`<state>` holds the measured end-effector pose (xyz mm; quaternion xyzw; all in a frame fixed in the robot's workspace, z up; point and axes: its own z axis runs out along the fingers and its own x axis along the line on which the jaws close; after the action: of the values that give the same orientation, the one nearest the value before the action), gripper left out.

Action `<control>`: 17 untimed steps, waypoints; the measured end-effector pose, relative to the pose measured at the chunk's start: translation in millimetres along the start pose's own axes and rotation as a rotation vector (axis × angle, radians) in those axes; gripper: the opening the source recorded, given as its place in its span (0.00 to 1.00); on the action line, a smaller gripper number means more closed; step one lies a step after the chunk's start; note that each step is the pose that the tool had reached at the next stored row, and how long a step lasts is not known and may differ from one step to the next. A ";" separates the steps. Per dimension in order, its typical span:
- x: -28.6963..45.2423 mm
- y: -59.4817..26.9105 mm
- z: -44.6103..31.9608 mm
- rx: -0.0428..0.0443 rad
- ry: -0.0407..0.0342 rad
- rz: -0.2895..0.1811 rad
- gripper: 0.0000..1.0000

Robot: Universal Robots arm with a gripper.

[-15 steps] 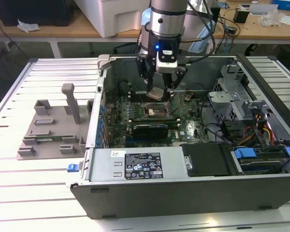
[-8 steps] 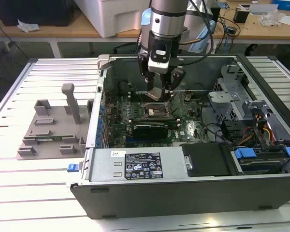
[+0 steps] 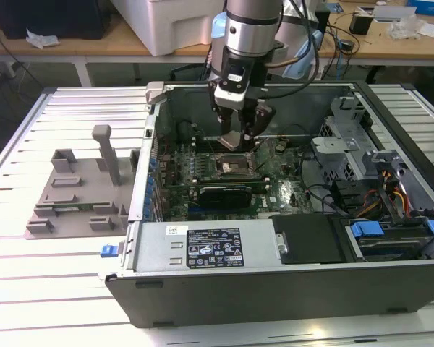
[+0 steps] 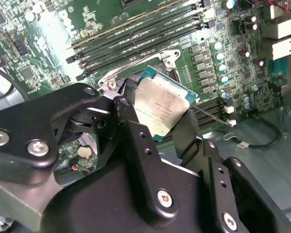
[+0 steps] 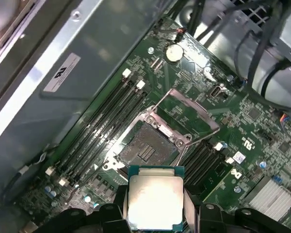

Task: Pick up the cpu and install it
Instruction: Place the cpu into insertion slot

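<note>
Desk [image 3: 58,289] carries open case [image 3: 275,289], lying on its side.
Motherboard [image 3: 278,194] on case floor.
Claw [image 3: 241,137] hangs over board, pinching cpu [image 5: 156,201] by two opposite edges.
Socket [image 5: 148,145] frame lifted, contacts bare.
Cpu in air, above and just beside socket, not seated.

Risks:
- Thin edge grip, so chip could slip or twist.
- Cpu seems tilted in second wrist view; skewed landing might bend contacts.
- Corner orientation unreadable, possible mismatch with socket.

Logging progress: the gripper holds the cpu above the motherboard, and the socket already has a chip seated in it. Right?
Not quite. The socket is empty, its frame swung open, as the first wrist view shows. The gripper does hold the cpu above the motherboard.
</note>
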<state>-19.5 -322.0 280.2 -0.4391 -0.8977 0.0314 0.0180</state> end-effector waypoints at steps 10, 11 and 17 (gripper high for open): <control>0.0 0.1 1.0 -0.0007 0.0137 0.192 0.54; 0.0 0.0 1.1 -0.0006 0.0147 0.207 0.54; 0.0 0.3 4.3 0.0012 0.0204 0.346 0.54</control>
<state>-19.4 -322.0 276.0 -0.5873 -0.8085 0.0301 0.0217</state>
